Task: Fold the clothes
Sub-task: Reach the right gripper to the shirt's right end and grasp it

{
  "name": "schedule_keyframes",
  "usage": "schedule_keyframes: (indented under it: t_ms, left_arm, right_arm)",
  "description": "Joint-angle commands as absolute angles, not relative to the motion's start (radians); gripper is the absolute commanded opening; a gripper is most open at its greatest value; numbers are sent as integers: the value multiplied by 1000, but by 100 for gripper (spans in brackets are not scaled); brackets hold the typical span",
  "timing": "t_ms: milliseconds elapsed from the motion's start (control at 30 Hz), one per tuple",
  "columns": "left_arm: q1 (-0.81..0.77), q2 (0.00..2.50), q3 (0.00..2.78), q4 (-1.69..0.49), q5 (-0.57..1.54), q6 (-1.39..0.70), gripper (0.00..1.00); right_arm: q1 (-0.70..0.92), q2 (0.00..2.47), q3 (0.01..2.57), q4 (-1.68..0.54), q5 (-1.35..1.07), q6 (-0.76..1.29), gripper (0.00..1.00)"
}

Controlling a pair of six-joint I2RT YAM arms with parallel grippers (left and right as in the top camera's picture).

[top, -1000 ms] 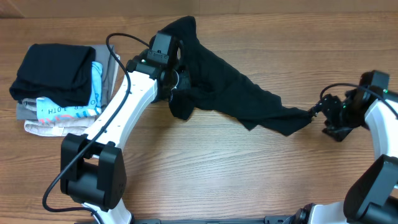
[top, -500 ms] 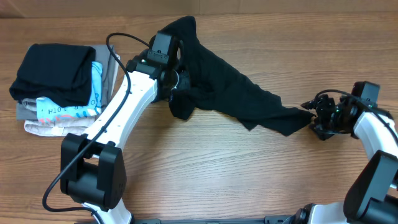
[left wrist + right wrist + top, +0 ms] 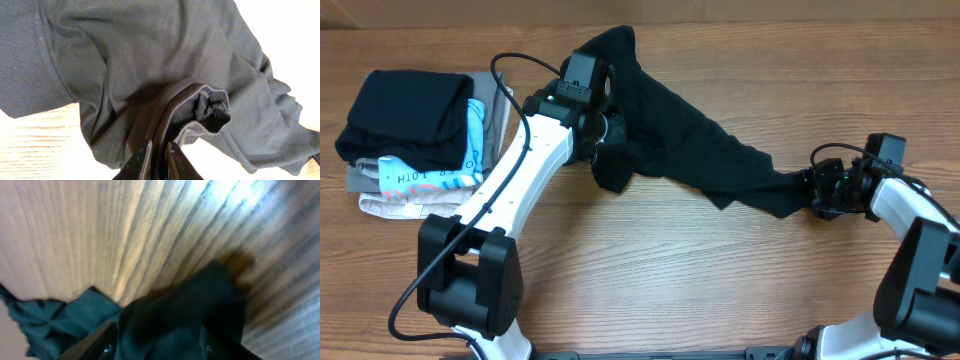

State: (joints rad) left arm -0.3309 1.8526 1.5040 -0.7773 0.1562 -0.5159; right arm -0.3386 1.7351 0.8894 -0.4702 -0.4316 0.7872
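Observation:
The clothes, one black T-shirt (image 3: 680,140), lie crumpled in a long band from the table's upper middle down to the right. My left gripper (image 3: 605,135) is shut on a bunched fold of the T-shirt (image 3: 150,60). In the left wrist view, the gripper (image 3: 159,150) has its jaws pinched tight on the cloth. My right gripper (image 3: 817,190) is at the shirt's right tip. In the blurred right wrist view, this gripper (image 3: 157,340) has its jaws still apart, and the dark fabric (image 3: 190,305) fills the gap between them.
A stack of folded garments (image 3: 415,140) sits at the left: black on top, light-blue print, grey and beige beneath. A black cable (image 3: 510,75) arcs over the left arm. Bare wooden table (image 3: 670,270) lies in front of the shirt.
My right gripper has moved left onto the shirt's right tip and its jaws have narrowed around the fabric. The left arm and the shirt's left part have not moved.

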Motion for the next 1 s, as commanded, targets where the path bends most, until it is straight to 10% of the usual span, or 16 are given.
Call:
schedule_keyframes:
  t_ms: [0, 700, 967]
  left_arm:
    - [-319, 1843, 1510, -775, 146, -493, 14]
    - [-319, 1842, 1510, -793, 112, -493, 13]
    - [-319, 1843, 1510, -797, 112, -493, 13]
  right_arm:
    - [-335, 1757, 883, -440, -385, 784, 47]
    - [-337, 1757, 919, -413, -368, 761, 46]
    - [-337, 1757, 919, -390, -368, 764, 12]
